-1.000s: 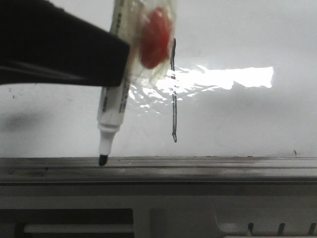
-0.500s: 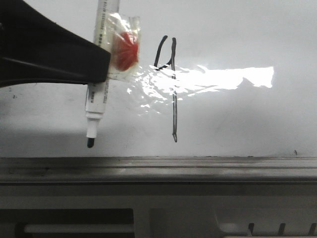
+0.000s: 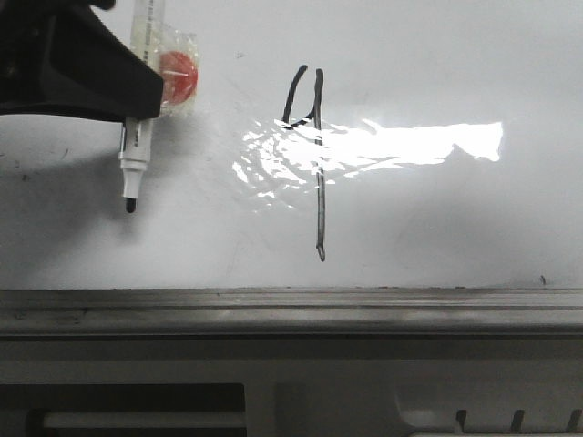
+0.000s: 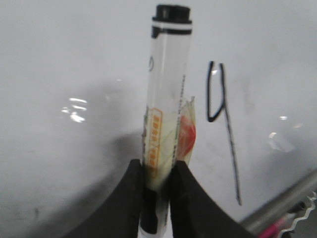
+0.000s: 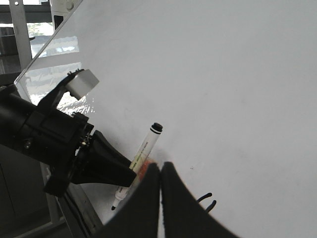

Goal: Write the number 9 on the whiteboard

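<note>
The number 9 (image 3: pixel 318 164), a thin black figure with a narrow open loop and a long straight tail, stands on the whiteboard (image 3: pixel 437 64). The left wrist view also shows the number 9 (image 4: pixel 225 124). My left gripper (image 4: pixel 159 167) is shut on a white marker (image 3: pixel 137 137), tip down, with a red-and-clear wrapper (image 3: pixel 178 75) taped to its barrel. The marker tip (image 3: pixel 130 207) hangs well left of the figure, off its lines. My right gripper (image 5: pixel 161 166) is shut with nothing in it, in front of the board near the marker (image 5: pixel 143 153).
A grey metal rail (image 3: pixel 291 309) runs along the board's lower edge, with a grey slotted plastic panel (image 3: pixel 364 401) below it. A bright wrinkled glare patch (image 3: pixel 410 146) crosses the figure's tail. The left arm's black body (image 5: pixel 44 139) sits beside my right gripper.
My left gripper has carried the marker left and up, away from the rail and the figure. The 9's loop, hidden earlier, now shows.
</note>
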